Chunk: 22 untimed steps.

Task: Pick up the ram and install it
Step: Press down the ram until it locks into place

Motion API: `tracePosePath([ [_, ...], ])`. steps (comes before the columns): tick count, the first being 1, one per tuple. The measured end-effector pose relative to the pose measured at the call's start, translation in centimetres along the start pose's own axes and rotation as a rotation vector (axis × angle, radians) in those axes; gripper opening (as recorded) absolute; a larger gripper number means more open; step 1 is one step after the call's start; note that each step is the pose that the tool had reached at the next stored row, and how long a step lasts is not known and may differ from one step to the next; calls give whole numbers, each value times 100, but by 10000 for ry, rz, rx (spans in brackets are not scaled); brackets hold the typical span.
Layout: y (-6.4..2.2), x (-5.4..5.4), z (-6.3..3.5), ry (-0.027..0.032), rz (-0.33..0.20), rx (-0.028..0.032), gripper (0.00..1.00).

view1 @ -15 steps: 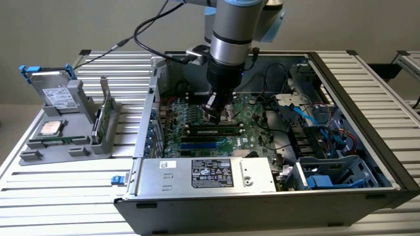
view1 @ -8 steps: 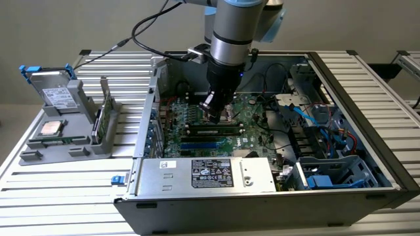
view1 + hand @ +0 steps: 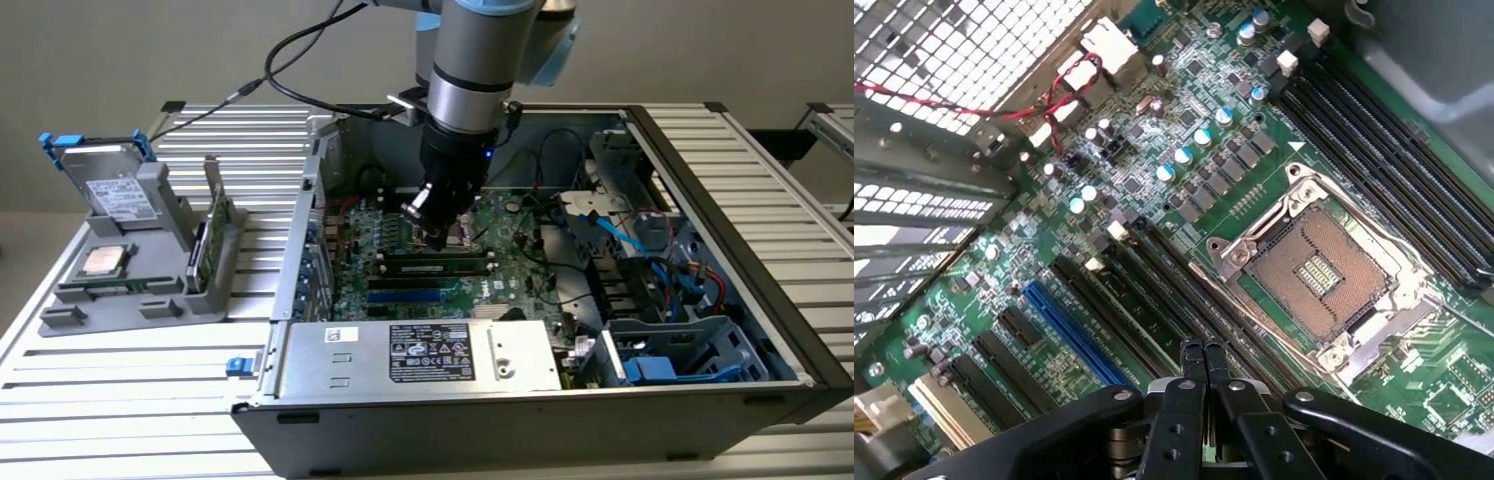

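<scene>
Gripper (image 3: pixel 1202 352) is fully closed, fingers (image 3: pixel 1191 362) pressed together and empty, poised right above the ram (image 3: pixel 435 266) seated in the motherboard (image 3: pixel 1184 190).

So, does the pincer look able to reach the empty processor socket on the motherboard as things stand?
Probably yes: the shut pincer hangs just above the motherboard, and the uncovered socket lies right beside it with nothing between.
</scene>
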State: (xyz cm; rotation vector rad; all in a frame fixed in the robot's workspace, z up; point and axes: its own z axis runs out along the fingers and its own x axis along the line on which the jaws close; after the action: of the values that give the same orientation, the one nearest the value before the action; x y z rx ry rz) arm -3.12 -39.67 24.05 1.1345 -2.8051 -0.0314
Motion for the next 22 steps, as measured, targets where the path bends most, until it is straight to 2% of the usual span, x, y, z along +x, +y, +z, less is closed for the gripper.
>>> tracePosePath([
  [9, 0, 1, -3, -82, 1276, -128, 10],
  [16, 2, 2, -22, -122, 2071, -196, 10],
  [19, 2, 2, -28, -119, 2362, -199, 10],
  [22, 2, 3, -35, -85, 2551, -156, 10],
])
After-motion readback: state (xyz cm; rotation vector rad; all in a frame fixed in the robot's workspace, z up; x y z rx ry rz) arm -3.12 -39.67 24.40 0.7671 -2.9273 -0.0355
